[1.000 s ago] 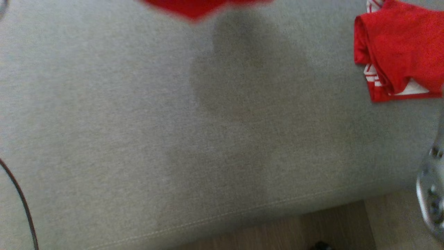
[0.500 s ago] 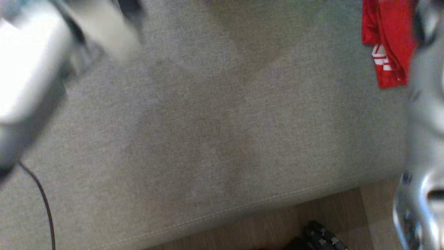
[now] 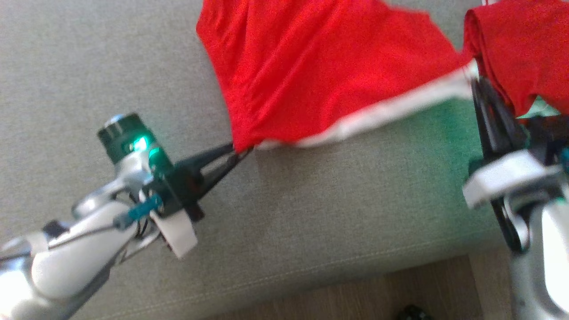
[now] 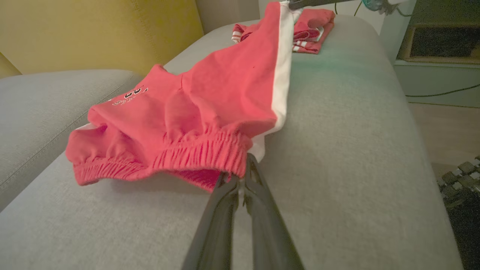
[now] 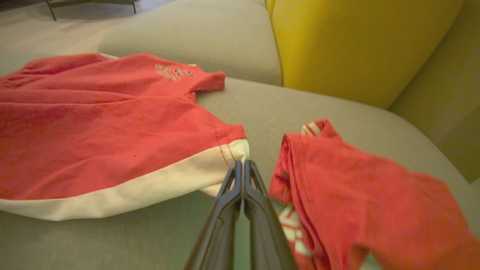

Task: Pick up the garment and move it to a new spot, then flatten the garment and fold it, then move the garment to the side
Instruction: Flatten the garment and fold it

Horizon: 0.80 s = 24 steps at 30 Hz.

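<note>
The garment (image 3: 320,75) is a pair of red shorts with a white side stripe and an elastic waistband. It lies stretched across the grey sofa seat (image 3: 333,200) between my two grippers. My left gripper (image 3: 240,151) is shut on the waistband corner, which bunches right at the tips (image 4: 244,170). My right gripper (image 3: 473,82) is shut on the white-striped hem corner (image 5: 243,163). The stripe hangs a little slack between the two grips. The far part of the garment (image 4: 210,97) rests loosely on the seat, and small printed lettering shows on the garment (image 5: 93,127).
A second red piece of clothing (image 3: 524,58) with white stripes lies folded just right of my right gripper (image 5: 356,187). Yellow back cushions (image 5: 356,45) stand behind the seat. The seat's front edge and a wooden floor (image 3: 378,293) run along the bottom.
The head view has hardly shifted and was blurred. Both arms have come into it, and the garment, earlier only a red tip at the top, now lies spread between the grippers.
</note>
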### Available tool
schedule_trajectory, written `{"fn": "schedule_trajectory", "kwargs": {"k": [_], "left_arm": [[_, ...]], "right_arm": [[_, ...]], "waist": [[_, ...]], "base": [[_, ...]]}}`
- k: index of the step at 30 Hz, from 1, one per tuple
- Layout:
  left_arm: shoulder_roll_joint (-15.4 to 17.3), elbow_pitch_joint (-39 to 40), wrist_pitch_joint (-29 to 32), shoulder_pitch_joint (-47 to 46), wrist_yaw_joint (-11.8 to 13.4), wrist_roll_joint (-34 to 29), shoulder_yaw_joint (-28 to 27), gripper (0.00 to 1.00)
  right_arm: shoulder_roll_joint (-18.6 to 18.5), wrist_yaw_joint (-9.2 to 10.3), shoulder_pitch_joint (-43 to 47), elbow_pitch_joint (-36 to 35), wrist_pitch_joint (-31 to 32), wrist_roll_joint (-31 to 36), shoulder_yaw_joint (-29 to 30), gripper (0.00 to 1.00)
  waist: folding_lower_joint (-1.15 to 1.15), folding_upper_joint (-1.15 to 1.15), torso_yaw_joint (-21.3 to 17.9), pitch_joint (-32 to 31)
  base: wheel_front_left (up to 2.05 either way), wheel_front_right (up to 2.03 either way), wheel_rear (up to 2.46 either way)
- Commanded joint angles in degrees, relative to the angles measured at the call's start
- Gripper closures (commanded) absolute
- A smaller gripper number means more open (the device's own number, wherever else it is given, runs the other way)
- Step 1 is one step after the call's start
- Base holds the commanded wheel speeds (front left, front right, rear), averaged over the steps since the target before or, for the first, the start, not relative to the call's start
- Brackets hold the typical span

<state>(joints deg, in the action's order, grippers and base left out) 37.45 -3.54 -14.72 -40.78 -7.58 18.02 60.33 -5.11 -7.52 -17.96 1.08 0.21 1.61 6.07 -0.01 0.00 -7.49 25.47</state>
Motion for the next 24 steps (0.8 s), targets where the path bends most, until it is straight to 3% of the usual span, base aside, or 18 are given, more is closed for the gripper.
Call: {"fn": "schedule_trajectory", "kwargs": {"k": [1, 7, 12, 15, 18, 24], "left_arm": [[2.68, 2.31, -0.28, 0.65, 0.11, -1.45, -3.22, 1.00], [5.00, 5.93, -0.28, 8.08, 1.82, -3.30, -5.78, 1.00], [6.55, 11.43, -0.28, 14.72, 3.88, 0.49, -10.37, 1.00], [4.95, 15.10, -0.28, 18.49, 4.04, 6.93, -15.30, 1.00], [2.97, 16.28, -0.28, 20.37, 2.11, 12.27, -18.26, 1.00], [-3.64, 10.93, -0.28, 18.17, 0.37, 23.29, -19.59, 1.00]], "right_arm": [[-0.48, 0.03, 3.10, -3.90, 1.16, -1.13, 0.02, 1.00], [-1.34, 0.03, 13.94, -10.84, 5.30, -3.49, 2.22, 1.00], [-1.37, 0.03, 19.78, -17.94, 7.87, -4.44, 5.44, 1.00], [-0.87, 0.03, 20.29, -21.17, 8.57, -4.42, 7.35, 1.00], [-0.71, 0.03, 17.94, -21.66, 9.08, -4.02, 7.66, 1.00], [-1.79, 0.03, 6.40, -15.30, 10.35, 0.03, 6.38, 1.00]], "waist": [[0.01, 0.00, 0.68, -1.85], [0.01, 0.00, 1.15, -4.68], [0.01, 0.00, 1.74, -6.08], [0.01, 0.00, 2.69, -6.41], [0.01, 0.00, 3.93, -6.52], [0.01, 0.00, 6.60, -6.80]], "base": [[0.00, 0.00, 0.00], [0.00, 0.00, 0.00], [0.00, 0.00, 0.00], [0.00, 0.00, 0.00], [0.00, 0.00, 0.00], [0.00, 0.00, 0.00]]}}
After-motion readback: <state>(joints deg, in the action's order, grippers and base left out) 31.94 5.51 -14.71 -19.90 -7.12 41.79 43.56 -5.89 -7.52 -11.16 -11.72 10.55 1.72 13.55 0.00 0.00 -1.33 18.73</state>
